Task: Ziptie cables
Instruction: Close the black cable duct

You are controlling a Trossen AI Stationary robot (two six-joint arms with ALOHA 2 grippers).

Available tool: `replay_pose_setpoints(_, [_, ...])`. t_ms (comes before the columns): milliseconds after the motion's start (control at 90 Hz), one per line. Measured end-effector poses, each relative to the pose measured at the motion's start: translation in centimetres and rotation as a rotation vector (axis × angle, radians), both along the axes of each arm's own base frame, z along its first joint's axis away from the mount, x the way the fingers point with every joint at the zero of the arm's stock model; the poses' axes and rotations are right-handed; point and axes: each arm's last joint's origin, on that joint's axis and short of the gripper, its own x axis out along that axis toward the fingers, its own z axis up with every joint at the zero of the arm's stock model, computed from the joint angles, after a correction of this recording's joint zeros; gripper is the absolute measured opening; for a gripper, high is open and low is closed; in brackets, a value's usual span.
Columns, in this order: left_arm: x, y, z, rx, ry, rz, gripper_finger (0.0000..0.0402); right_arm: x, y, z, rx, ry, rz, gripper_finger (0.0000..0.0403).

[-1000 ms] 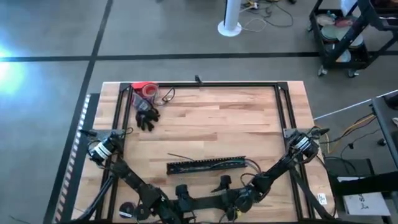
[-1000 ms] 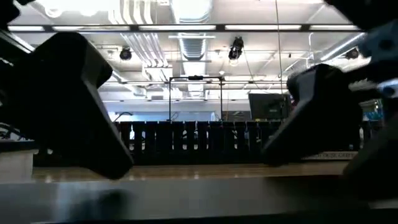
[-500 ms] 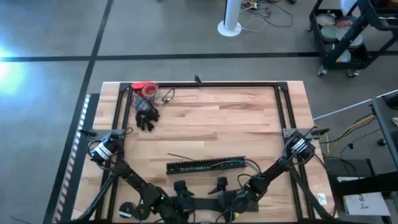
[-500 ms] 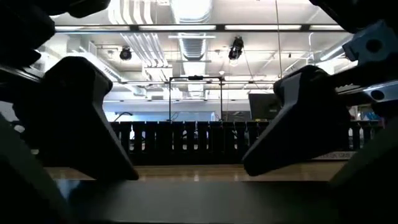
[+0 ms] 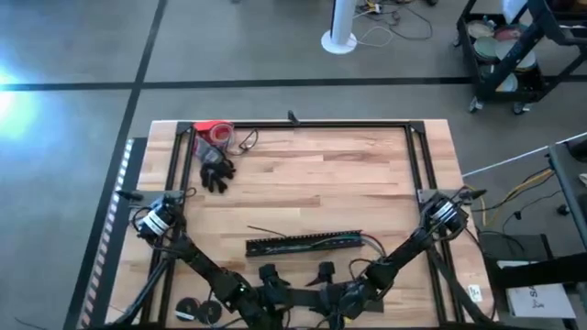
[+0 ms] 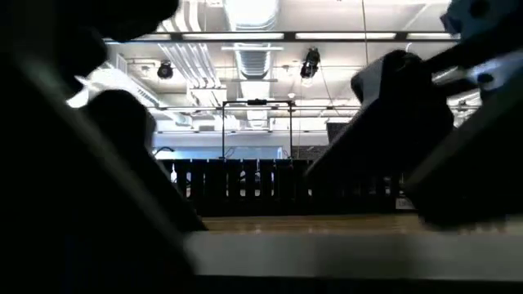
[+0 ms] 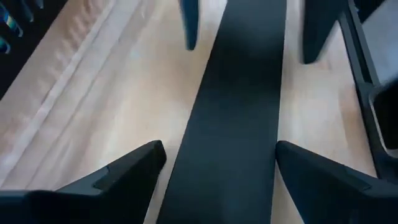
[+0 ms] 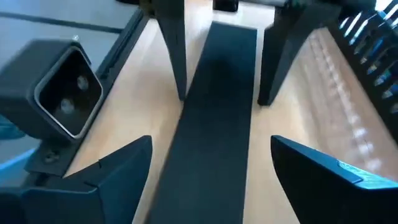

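The cables (image 5: pixel 369 242), thin wires, run along the long slotted black bar (image 5: pixel 303 244) and trail out of its right end at mid-table. A flat black strip (image 7: pixel 236 124) (image 8: pixel 214 112) lies on the wood near the table's near edge. Low over that strip, my left gripper (image 5: pixel 269 273) (image 7: pixel 221 155) and my right gripper (image 5: pixel 324 271) (image 8: pixel 211 149) face each other, both open. Each has one finger on either side of the strip. I see no touch.
A red roll (image 5: pixel 215 131) and a black glove-like heap (image 5: pixel 217 172) lie at the far left. A black metal frame (image 5: pixel 303 124) borders the table. A small grey camera box (image 8: pixel 62 87) stands at the near edge. Bare wood lies beyond the slotted bar.
Both grippers have drawn closer to the table's near edge and now fill more of the low view. My right gripper has also shifted a little toward the left one. The slotted bar and the cables have stayed where they were.
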Motion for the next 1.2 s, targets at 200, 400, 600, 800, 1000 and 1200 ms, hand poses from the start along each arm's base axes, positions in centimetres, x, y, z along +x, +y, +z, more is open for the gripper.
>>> replay_pose_setpoints(200, [2.4, 1.2, 0.2, -0.024, -0.061, 0.044, 0.0308, -0.9, 0.5, 2.2, -0.009, 0.047, 0.0, 0.0304])
replay_pose_setpoints(400, [4.3, 3.1, 0.8, -0.007, -0.09, 0.128, 0.0308, -1.6, 0.9, 3.1, -0.009, 0.017, -0.007, 0.0294])
replay_pose_setpoints(600, [5.4, 3.3, 1.9, 0.016, -0.123, 0.107, 0.0309, -1.8, 0.7, 2.9, -0.012, 0.013, -0.027, 0.029])
replay_pose_setpoints(800, [4.7, 2.0, 5.5, 0.017, -0.136, 0.031, 0.0309, -1.7, 0.5, 2.8, 0.014, -0.053, -0.039, 0.0304])
replay_pose_setpoints(1000, [0.4, 1.4, 9.4, 0.073, 0.007, -0.032, 0.0308, 0.4, -1.5, 0.1, 0.025, -0.065, -0.086, 0.0317])
replay_pose_setpoints(1200, [-3.6, 1.5, 12.3, 0.142, 0.062, -0.011, 0.0308, 2.9, -3.9, -1.8, 0.006, -0.051, -0.199, 0.0314])
